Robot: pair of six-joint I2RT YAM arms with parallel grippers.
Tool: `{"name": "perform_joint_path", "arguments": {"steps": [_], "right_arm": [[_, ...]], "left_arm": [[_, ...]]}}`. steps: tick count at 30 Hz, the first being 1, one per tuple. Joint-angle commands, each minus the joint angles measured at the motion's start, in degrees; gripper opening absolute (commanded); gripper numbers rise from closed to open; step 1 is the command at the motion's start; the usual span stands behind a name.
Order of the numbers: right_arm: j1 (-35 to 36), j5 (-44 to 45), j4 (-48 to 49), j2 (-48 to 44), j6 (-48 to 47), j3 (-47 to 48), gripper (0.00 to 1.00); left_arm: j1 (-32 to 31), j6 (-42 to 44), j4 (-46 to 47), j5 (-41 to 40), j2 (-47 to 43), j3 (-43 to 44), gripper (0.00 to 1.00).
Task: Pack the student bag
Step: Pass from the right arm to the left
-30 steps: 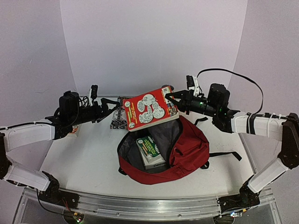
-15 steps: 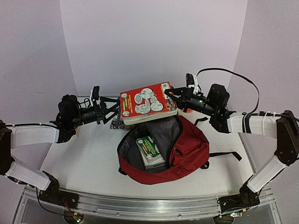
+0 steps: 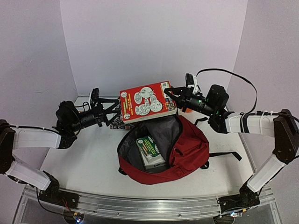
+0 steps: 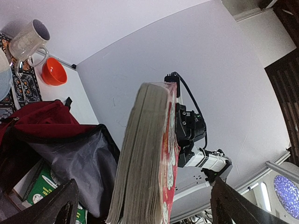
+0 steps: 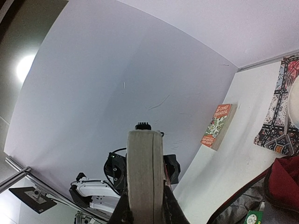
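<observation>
The student bag [image 3: 187, 149], dark red with a grey lining, lies open in the middle of the table, and a green and white book [image 3: 150, 152] lies inside it. My right gripper [image 3: 174, 100] is shut on the right edge of a thick red paperback [image 3: 145, 101], which it holds in the air above the bag's far rim. In the right wrist view the paperback's page edge [image 5: 145, 172] fills the space between the fingers. My left gripper [image 3: 114, 109] is open at the paperback's left edge. In the left wrist view the paperback [image 4: 149, 158] stands between the wide-apart fingers [image 4: 56, 205], and no contact shows.
A patterned cloth [image 4: 18, 86] lies at the back of the table with a white mug [image 4: 29, 39] and an orange bowl [image 4: 53, 74] on or beside it. A small orange book [image 5: 217, 125] lies near the back left wall.
My left gripper has tilted and opened its fingers at the paperback's left edge. My right gripper has shifted the paperback slightly left and levelled it.
</observation>
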Motion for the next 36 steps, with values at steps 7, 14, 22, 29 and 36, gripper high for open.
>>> {"name": "perform_joint_path", "arguments": {"steps": [7, 14, 22, 29, 36], "right_arm": [[0.0, -0.9, 8.8, -1.4, 1.3, 1.5, 0.00], [0.1, -1.9, 10.5, -0.9, 2.6, 1.8, 0.00], [0.1, -1.8, 10.5, -0.1, 2.3, 1.1, 0.00], [0.1, -2.2, 8.8, 2.2, 0.0, 1.8, 0.00], [0.0, -2.0, 5.1, 3.0, -4.0, 2.2, 0.00]], "left_arm": [[-0.4, -3.1, 5.5, -0.1, 0.3, 0.7, 0.99], [-2.8, -2.1, 5.6, 2.3, 5.6, 5.4, 1.00], [-4.4, -1.6, 5.7, 3.8, 7.1, 7.7, 0.92], [-4.5, -2.4, 5.8, 4.1, 4.5, 6.8, 0.59], [-4.5, -4.1, 5.8, 4.1, 4.2, 6.0, 0.39]]}}
